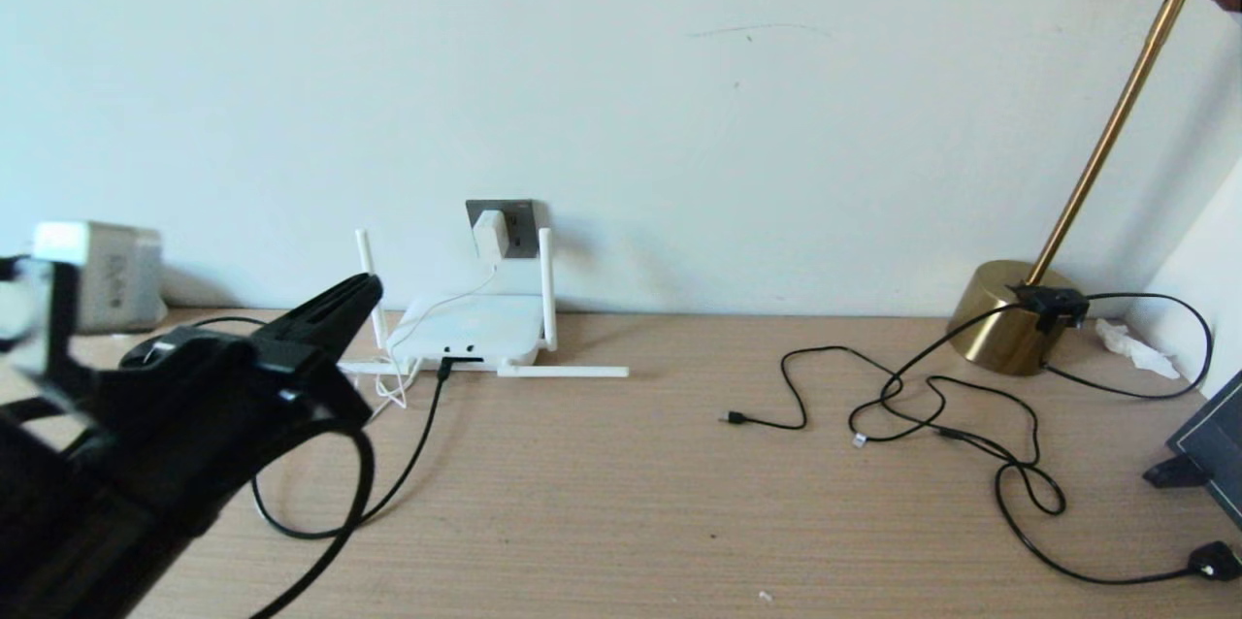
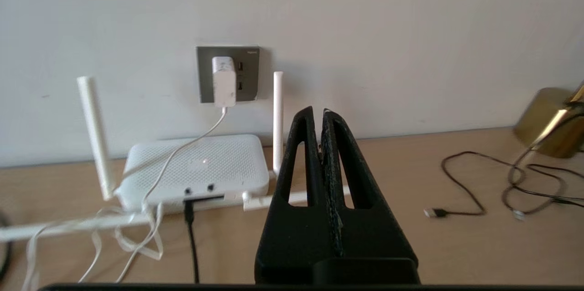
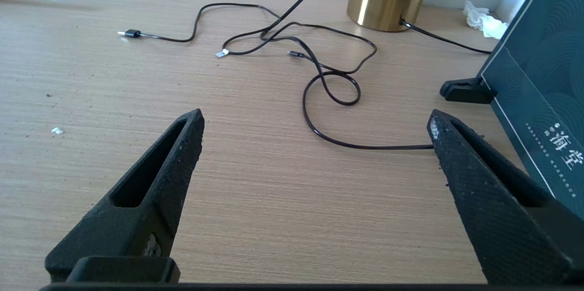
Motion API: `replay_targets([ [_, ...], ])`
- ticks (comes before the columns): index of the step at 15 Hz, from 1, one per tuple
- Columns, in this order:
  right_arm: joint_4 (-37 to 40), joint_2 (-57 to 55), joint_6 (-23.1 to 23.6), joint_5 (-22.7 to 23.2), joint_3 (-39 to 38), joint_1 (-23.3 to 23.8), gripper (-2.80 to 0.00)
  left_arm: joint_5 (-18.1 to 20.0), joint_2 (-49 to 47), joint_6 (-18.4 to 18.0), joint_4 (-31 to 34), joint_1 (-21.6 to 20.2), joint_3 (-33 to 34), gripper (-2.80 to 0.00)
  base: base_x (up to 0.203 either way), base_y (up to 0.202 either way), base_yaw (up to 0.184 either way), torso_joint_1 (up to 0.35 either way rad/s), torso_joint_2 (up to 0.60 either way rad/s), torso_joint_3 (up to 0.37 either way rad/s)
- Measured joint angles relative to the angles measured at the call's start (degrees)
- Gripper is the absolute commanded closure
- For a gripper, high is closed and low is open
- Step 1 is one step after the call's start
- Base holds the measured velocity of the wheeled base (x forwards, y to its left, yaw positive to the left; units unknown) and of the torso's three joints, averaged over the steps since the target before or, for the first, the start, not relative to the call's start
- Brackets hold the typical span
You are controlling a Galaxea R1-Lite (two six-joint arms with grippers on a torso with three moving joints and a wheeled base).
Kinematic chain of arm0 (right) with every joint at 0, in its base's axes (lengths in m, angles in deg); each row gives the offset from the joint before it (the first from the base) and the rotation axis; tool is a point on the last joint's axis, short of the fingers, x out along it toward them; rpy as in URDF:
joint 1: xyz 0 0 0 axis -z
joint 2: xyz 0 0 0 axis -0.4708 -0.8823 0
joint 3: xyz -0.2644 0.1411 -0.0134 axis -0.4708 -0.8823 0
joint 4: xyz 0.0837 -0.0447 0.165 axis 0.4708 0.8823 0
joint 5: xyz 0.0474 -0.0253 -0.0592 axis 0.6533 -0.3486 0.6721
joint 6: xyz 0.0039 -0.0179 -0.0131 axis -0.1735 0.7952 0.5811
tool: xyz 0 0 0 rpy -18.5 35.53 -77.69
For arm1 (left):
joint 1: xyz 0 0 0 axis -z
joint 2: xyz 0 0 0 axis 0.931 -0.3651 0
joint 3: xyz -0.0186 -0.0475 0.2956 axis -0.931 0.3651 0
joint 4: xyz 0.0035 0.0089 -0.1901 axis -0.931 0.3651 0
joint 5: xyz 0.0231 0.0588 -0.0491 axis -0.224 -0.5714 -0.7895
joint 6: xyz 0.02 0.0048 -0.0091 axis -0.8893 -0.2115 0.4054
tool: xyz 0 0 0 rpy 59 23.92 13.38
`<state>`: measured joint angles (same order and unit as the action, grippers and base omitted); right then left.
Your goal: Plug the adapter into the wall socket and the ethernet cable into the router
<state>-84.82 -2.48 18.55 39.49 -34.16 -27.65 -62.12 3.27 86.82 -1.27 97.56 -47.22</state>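
The white adapter (image 1: 491,233) (image 2: 224,81) sits plugged into the dark grey wall socket (image 1: 522,211) (image 2: 250,60), and its thin white cord hangs down to the router (image 1: 471,328) (image 2: 200,165). The black ethernet cable (image 1: 412,454) (image 2: 191,231) is plugged into the router's front edge and loops back across the desk. My left gripper (image 1: 367,291) (image 2: 318,111) is shut on nothing, raised above the desk a little in front of the router. My right gripper (image 3: 315,120) hovers open over bare desk, out of the head view.
Thin black USB cords (image 1: 931,406) (image 3: 328,81) sprawl over the right of the desk beside a brass lamp base (image 1: 1004,318). A dark blue box (image 1: 1213,444) (image 3: 538,99) stands at the right edge, and a white device (image 1: 116,275) at the far left. Two router antennas lie flat on the desk.
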Motion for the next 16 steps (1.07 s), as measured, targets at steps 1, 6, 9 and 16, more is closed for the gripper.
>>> replay_targets([
  [1, 0.02, 0.00, 0.03, 0.00, 0.00, 0.00, -2.80, -1.76, 3.90, 0.00, 0.13, 0.81, 3.26, 0.00, 0.000, 0.000, 0.000, 0.000, 0.00, 0.000],
  [6, 0.02, 0.00, -0.01, 0.00, 0.00, 0.00, -2.80, -17.64, 28.10, 0.85, 17.36, -6.43, 15.16, 0.00, 0.000, 0.000, 0.000, 0.000, 0.00, 0.000],
  [9, 0.02, 0.00, 0.08, 0.02, 0.00, 0.00, -2.80, -13.04, 44.61, -4.57, 40.90, -14.19, 15.91, 0.00, 0.000, 0.000, 0.000, 0.000, 0.00, 0.000],
  [16, 0.03, 0.00, -0.30, 0.02, 0.00, 0.00, -2.80, 15.88, 58.29, -7.68, 78.73, -25.35, 14.43, 0.00, 0.000, 0.000, 0.000, 0.000, 0.00, 0.000],
])
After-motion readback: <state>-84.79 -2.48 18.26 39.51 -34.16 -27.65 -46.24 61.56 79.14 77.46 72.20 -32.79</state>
